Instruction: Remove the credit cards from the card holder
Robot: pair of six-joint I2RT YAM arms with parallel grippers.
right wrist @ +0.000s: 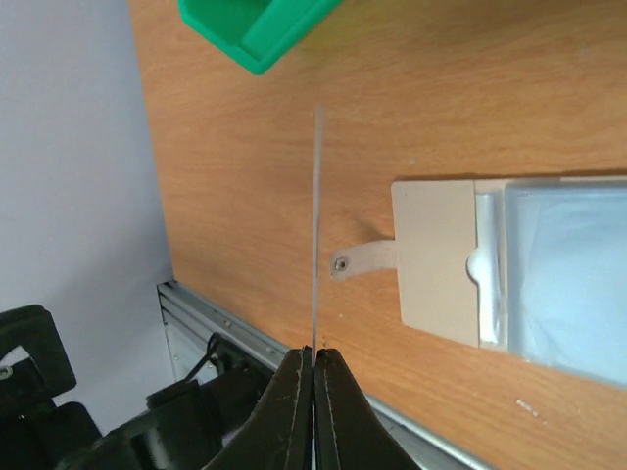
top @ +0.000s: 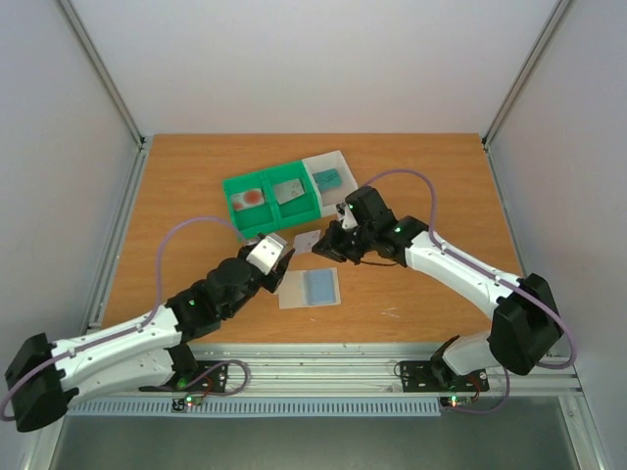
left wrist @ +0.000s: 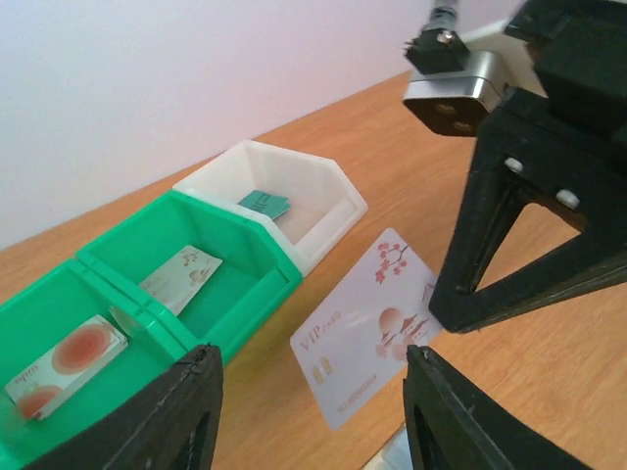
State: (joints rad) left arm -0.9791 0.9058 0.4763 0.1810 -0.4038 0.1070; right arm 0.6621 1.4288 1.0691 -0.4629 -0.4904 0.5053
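Top external view. Shows the card holder (top: 310, 288) lying flat near the near edge of the bench (top: 441, 186), about mid-width, with a blue card (top: 320, 286) inside. Places the right gripper (top: 323, 245) just beyond it toward the far edge, pinching a white blossom card (top: 307, 240) lifted off the wood. Puts the left gripper (top: 282, 262) just left of the holder, near that card. Sets the green tray (top: 279, 223) and white tray (top: 345, 162) touching side by side toward the far edge. Leaves open wood toward the right edge and the far-left corner.

Left wrist view. Shows this gripper's fingers (left wrist: 171, 411) spread wide, grasping nothing. Frames the white blossom card (left wrist: 367, 333) between them, tilted, gripped at one edge by the right gripper (left wrist: 428, 315). Finds a red-circle card (left wrist: 64, 364) in the green tray's left compartment, a grey card (left wrist: 181, 277) in its right one, and a teal card (left wrist: 265, 203) in the white tray.

Right wrist view. Shows both fingers (right wrist: 294, 392) closed flat on the white blossom card (right wrist: 315, 215), seen edge-on as a thin line. Keeps that card apart from the card holder (right wrist: 436, 259), whose small tab (right wrist: 361, 260) reaches toward it. Catches the metal rail (right wrist: 196, 313) along the near edge.
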